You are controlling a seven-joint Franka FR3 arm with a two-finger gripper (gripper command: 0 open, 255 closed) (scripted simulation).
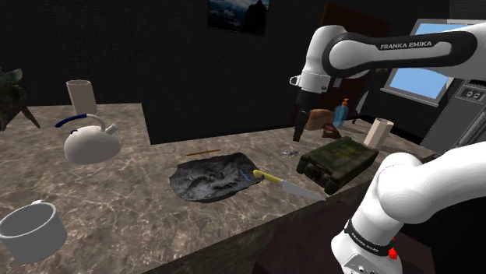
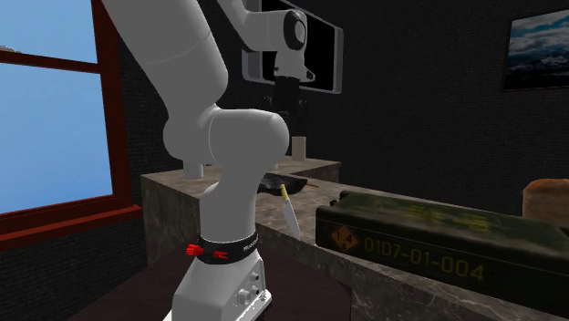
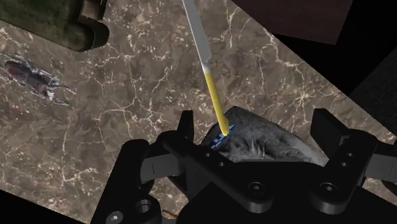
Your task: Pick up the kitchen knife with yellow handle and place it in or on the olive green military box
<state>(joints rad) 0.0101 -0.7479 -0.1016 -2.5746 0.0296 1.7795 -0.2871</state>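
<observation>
The knife (image 1: 282,181) lies flat on the marble counter near its front edge, its yellow handle (image 3: 214,95) touching the rim of a grey crumpled dish (image 1: 212,177) and its pale blade (image 3: 196,32) pointing toward the olive green box (image 1: 339,161). The box sits closed at the counter's corner, with stencilled numbers on its side (image 2: 438,242). My gripper (image 1: 300,131) hangs above the counter, behind the knife and beside the box. In the wrist view the gripper (image 3: 256,124) is open, fingers (image 3: 186,127) wide apart with nothing between them. The knife (image 2: 290,208) lies below it.
A small beetle-like figure (image 3: 35,79) lies on the counter next to the box. A white kettle with a blue handle (image 1: 89,142), a white mug (image 1: 82,96) and a tall beige container stand at the shoulder view's left. A bread loaf (image 1: 321,118) and blue bottle (image 1: 343,113) stand behind the box.
</observation>
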